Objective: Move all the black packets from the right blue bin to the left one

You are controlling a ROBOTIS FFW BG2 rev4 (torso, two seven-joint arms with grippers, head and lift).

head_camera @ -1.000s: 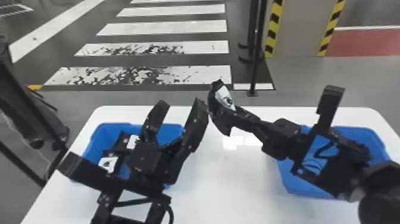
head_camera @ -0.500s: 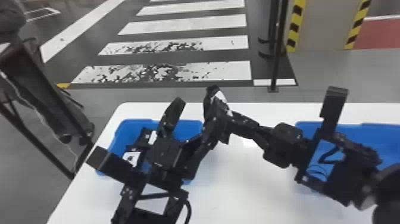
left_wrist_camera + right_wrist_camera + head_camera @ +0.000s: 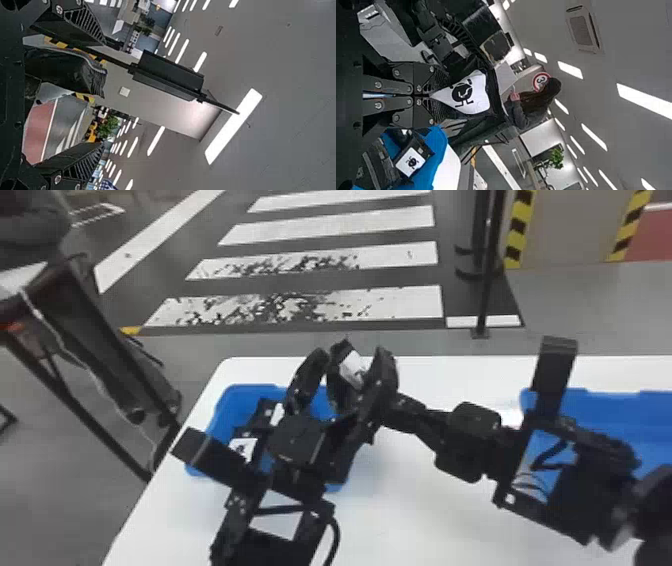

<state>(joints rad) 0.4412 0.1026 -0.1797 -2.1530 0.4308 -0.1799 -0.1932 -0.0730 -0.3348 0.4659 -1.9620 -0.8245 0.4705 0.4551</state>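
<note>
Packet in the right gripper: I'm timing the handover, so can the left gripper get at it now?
Probably yes: the left gripper stands open, its fingers on either side of the packet, nothing visibly between.

One white bench (image 3: 430, 500) carries two blue bins (image 3: 615, 410), with at least three black packets (image 3: 351, 369) in view.

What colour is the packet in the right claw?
The packet is black, its label white with a black figure; clearest in the right wrist view.
</note>
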